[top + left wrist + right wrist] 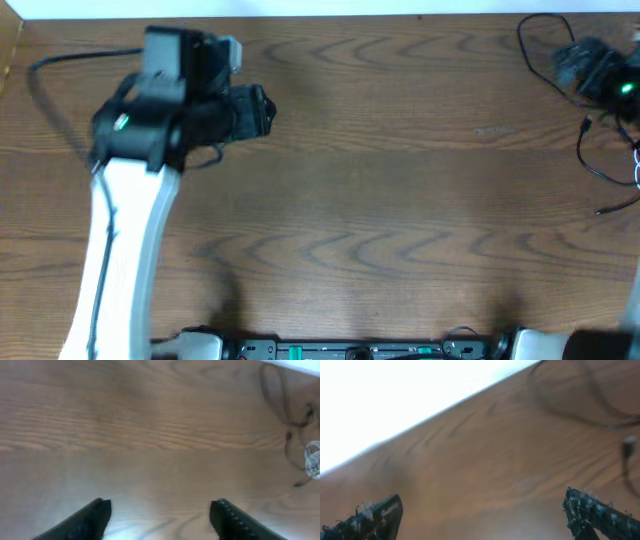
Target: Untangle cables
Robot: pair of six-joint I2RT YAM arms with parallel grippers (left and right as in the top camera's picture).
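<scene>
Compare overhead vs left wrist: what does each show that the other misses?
Only overhead: the whole left arm and the right arm with its green light. Only left wrist: the left gripper up close, jaws wide apart with nothing between them, and a white cable coil shown plainly. Both: the wooden table and the black cable lying at the right side.

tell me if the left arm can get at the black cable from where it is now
Probably not without a long stretch. The left arm sits at the far left of the table, while the black cable lies at its far right edge by the right arm. Nothing lies between them.
</scene>
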